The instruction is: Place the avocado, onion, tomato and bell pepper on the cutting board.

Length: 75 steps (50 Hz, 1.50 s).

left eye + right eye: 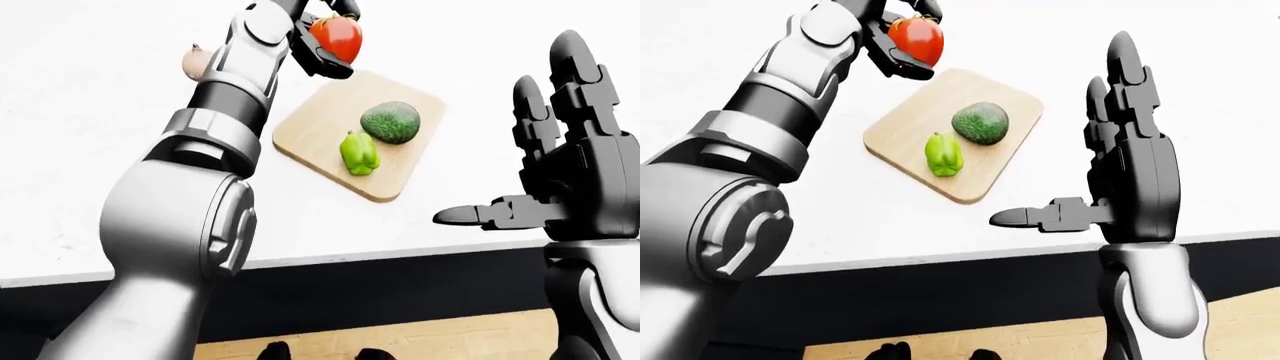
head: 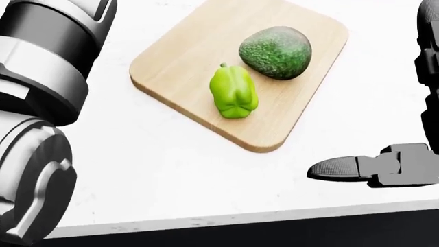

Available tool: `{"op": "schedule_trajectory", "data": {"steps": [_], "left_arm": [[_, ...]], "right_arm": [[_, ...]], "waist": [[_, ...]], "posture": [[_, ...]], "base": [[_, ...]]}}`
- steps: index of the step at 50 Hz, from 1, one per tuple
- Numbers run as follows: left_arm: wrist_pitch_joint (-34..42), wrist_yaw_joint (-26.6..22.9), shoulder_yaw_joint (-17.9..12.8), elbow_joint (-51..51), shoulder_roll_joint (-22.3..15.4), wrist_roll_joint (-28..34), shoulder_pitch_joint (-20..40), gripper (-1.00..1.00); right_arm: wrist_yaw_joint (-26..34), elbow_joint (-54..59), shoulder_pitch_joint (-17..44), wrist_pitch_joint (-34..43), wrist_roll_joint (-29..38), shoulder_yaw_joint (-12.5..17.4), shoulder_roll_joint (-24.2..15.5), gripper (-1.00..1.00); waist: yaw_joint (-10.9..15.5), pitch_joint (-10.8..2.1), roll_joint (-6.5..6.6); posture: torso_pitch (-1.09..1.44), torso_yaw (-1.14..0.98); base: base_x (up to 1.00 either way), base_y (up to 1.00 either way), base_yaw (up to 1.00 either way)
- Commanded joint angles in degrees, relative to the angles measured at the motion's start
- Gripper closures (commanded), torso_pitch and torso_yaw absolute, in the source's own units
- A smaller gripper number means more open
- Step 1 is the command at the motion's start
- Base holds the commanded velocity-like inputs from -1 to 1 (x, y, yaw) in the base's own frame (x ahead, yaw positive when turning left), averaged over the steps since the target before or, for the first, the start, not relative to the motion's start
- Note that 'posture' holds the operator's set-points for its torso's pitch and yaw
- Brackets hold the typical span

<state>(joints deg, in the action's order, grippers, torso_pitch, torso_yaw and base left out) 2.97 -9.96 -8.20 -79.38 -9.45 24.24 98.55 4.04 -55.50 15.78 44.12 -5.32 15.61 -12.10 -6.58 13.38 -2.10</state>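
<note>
A wooden cutting board (image 2: pixel 185 56) lies on the white counter with a green bell pepper (image 2: pixel 234 92) and a dark green avocado (image 2: pixel 276 52) on it. In the left-eye view my left hand (image 1: pixel 322 30) is shut on a red tomato (image 1: pixel 338 37), held above the board's upper left edge. The pale onion (image 1: pixel 195 61) lies on the counter to the left of my left forearm, partly hidden by it. My right hand (image 1: pixel 1110 142) stands open at the right, fingers spread upward, below and right of the board, holding nothing.
The white counter (image 2: pixel 158 170) ends in a front edge along the bottom of the head view, with a dark cabinet face (image 1: pixel 400 292) beneath. My left arm (image 2: pixel 41 103) fills the left side of the head view.
</note>
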Motion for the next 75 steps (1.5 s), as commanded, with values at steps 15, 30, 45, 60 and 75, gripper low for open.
{"op": "schedule_trajectory", "data": {"steps": [15,30,45,60,75], "left_arm": [[-1.73,0.74,-0.21,2.62,-0.64,-0.21,2.27,1.00],[0.56,3.41,-1.00,2.33,-1.31,-0.45,0.58,1.00],[1.80,8.29,-1.17,2.07,-3.38,1.58,-0.47,1.00],[1.71,8.57,-1.31,1.92,-3.33,2.74,-2.66,1.00],[1.60,10.03,-0.99,1.75,-3.39,4.66,-4.88,1.00]], "right_arm": [[0.09,-1.96,0.14,-1.92,0.09,0.91,-0.20,-1.00],[0.14,-1.92,0.31,-1.80,-0.11,1.16,-0.34,-1.00],[0.00,-1.42,1.06,-1.53,0.26,0.56,-0.59,-1.00],[0.29,-2.28,0.05,-1.58,-0.07,1.20,-0.37,-1.00],[0.31,-2.27,-0.22,-1.82,0.49,0.93,-0.21,-1.00]], "waist": [[-4.01,-2.04,-0.77],[-8.14,-2.22,-1.41],[-9.67,-2.17,-1.56],[-10.00,-2.37,-1.58],[-10.19,-2.51,-1.54]], "posture": [[0.35,-0.25],[0.35,-0.29],[0.35,-0.29],[0.35,-0.29],[0.35,-0.29]], "base": [[0.00,0.00,0.00],[0.00,0.00,0.00],[0.00,0.00,0.00],[0.00,0.00,0.00],[0.00,0.00,0.00]]}}
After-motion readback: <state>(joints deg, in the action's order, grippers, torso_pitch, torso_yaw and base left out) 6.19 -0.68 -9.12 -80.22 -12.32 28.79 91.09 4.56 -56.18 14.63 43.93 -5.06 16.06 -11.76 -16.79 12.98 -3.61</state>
